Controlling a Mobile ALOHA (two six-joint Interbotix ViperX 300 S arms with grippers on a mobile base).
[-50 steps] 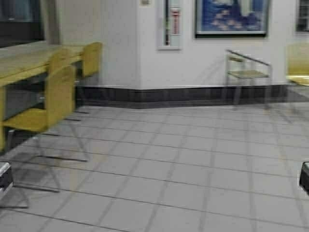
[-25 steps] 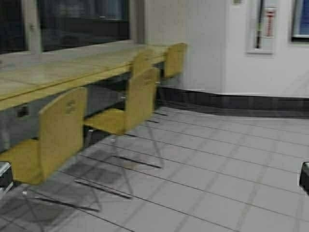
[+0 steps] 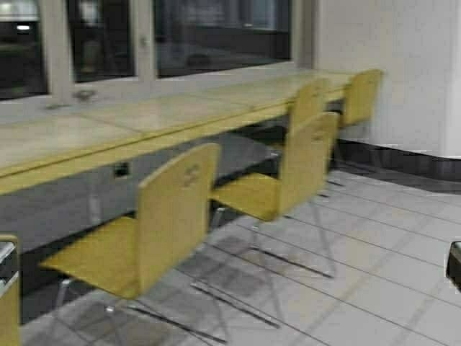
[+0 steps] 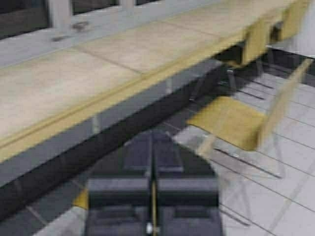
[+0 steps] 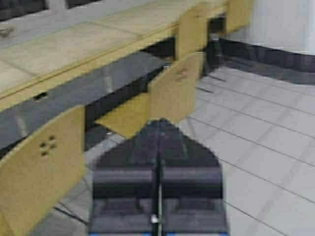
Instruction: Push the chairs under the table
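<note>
Looks like the robot swung left, so the table (image 3: pixel 144 119) now fills the view from 9 to 1 o'clock, with the chairs (image 3: pixel 155 231) pulled out beside it. Left gripper (image 4: pixel 152 196) and right gripper (image 5: pixel 158 189) both sit pressed together, touching nothing. Still the approach step; next it probably needs to line up behind the nearest chair back.

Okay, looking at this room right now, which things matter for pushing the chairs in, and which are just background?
For the job:
- nearest chair, pulled out
- second chair, pulled out
- two farther chairs near the table
- long table
- left gripper and right gripper, both shut

Background:
- dark windows
- wall socket
- tiled floor
</note>
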